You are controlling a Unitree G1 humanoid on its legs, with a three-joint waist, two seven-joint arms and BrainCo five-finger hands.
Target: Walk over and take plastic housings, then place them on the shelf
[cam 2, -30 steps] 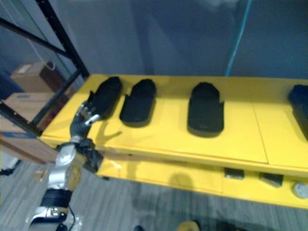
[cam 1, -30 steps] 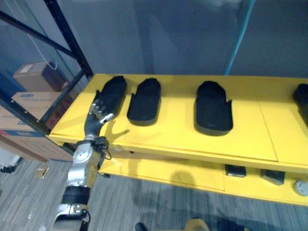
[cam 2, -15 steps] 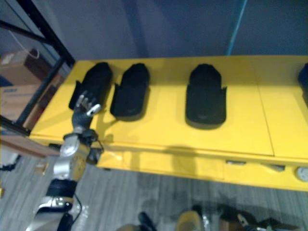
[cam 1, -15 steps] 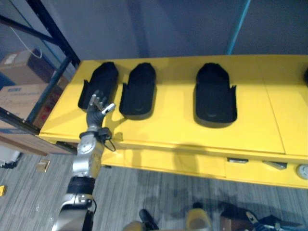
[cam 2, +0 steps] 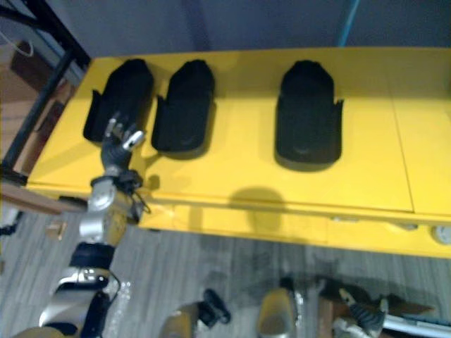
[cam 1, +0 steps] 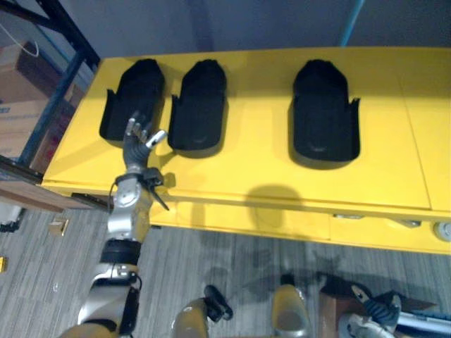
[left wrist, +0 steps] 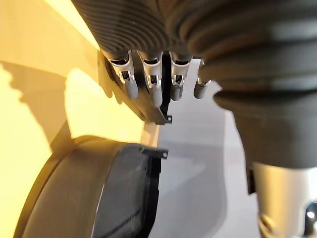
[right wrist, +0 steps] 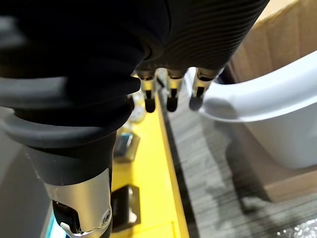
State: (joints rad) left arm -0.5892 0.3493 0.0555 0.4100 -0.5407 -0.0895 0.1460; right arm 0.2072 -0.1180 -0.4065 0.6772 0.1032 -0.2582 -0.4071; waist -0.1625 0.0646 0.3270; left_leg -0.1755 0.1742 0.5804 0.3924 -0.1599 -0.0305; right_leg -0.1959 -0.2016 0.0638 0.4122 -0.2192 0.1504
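A yellow shelf runs across the frame under a grey wall, with a grey plank floor along the bottom. A dark rack post and cardboard boxes sit in the upper left.

Three black plastic housings lie flat on the shelf. The left housing and the middle housing are side by side at upper left, and the right housing is well apart near the centre. Each is long and shallow, rounded at the far end, with raised side walls.

My left hand is raised at the shelf's front edge, just before the left housing, fingers loose and holding nothing. Its wrist camera shows a housing's rim up close beyond my fingers.

My right hand hangs with slack, empty fingers. Its wrist camera adds a white tub and a cardboard box on the floor.
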